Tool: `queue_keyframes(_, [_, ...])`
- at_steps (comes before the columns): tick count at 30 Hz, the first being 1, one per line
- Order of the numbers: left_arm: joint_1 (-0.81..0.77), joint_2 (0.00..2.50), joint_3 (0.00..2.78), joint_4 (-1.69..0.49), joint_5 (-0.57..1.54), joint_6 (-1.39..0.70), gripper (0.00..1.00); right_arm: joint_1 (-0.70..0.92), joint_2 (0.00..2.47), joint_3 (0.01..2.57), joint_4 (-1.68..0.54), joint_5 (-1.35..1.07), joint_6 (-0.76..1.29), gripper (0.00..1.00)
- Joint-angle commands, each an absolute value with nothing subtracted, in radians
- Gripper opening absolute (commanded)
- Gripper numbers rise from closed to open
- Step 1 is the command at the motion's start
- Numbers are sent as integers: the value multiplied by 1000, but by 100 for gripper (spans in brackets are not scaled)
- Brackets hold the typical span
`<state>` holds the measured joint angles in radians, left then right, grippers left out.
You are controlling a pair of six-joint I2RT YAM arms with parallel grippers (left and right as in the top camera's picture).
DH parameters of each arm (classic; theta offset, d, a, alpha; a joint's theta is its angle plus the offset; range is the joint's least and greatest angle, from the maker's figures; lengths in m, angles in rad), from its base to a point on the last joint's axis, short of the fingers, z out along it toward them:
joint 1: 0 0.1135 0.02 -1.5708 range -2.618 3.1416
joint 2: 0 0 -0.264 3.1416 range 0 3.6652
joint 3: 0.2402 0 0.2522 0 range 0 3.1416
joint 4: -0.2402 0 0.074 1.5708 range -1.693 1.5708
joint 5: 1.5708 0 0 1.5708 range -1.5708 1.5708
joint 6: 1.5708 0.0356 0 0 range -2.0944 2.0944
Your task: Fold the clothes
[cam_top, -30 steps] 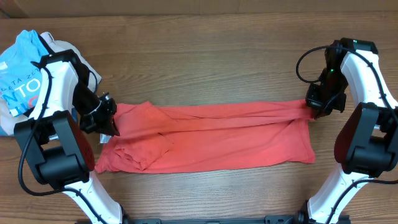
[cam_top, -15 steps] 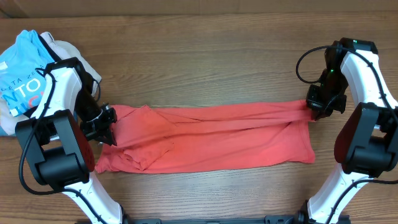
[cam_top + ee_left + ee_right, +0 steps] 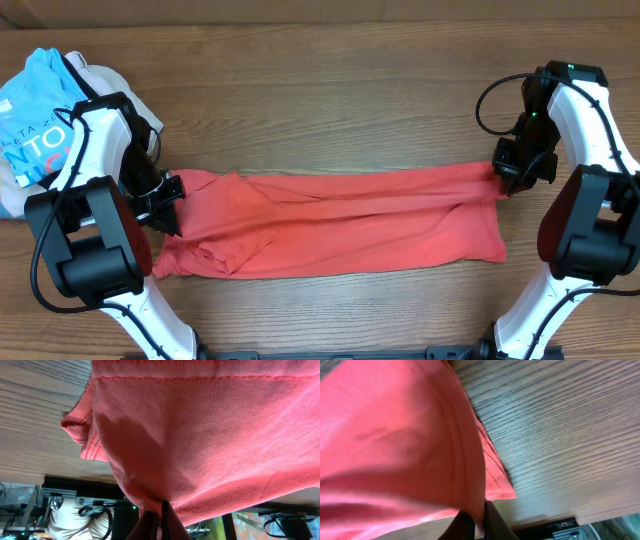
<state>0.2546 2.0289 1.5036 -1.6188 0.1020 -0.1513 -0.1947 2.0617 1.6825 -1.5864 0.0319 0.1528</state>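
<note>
The coral-red T-shirt (image 3: 340, 220) lies stretched across the wooden table, its upper layer pulled taut between both arms. My left gripper (image 3: 172, 200) is shut on the shirt's left edge; its wrist view shows the cloth (image 3: 200, 435) pinched between the fingers (image 3: 161, 525). My right gripper (image 3: 503, 178) is shut on the shirt's right edge, and its wrist view shows the fabric (image 3: 395, 445) clamped between the fingers (image 3: 479, 525). The lettering and the tag are hidden.
A light-blue T-shirt with dark-blue and red print (image 3: 35, 130) lies heaped at the far left with a beige garment (image 3: 100, 78) behind it. The wooden table (image 3: 320, 80) extends beyond the shirt to the back.
My left gripper has moved left and slightly down with the shirt's edge, and the upper layer has spread flatter. The right gripper has stayed in place.
</note>
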Motion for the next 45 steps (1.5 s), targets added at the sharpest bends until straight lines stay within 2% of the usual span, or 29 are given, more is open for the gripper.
queue_keyframes(1, [247,1993,1493,-1620,78,-165,4,-198,2018,1689,-1583,44,149,11])
queue_keyframes(4, [247,1993,1493,-1621,78,-165,4,-198,2018,1689,-1585,44,149,17])
queue_keyframes(16, [246,1993,1493,-1630,78,-165,8,-198,2018,1689,-1582,44,149,18])
queue_keyframes(25, [233,1993,1493,-1643,71,-165,22,-198,2018,1689,-1576,44,149,21])
queue_keyframes(26, [233,1993,1493,-1642,71,-165,21,-198,2018,1689,-1576,44,149,22])
queue_keyframes(28, [233,1993,1493,-1637,71,-165,11,-198,2018,1689,-1576,44,149,25])
queue_keyframes(31, [233,1988,1497,-1585,88,-165,4,-198,2018,1689,-1575,44,149,25])
queue_keyframes(35, [228,1975,1497,-1499,183,-149,4,-198,2018,1689,-1573,44,150,25])
queue_keyframes(45, [213,1975,1417,-1389,176,-152,4,-198,2018,1689,-1573,44,150,25])
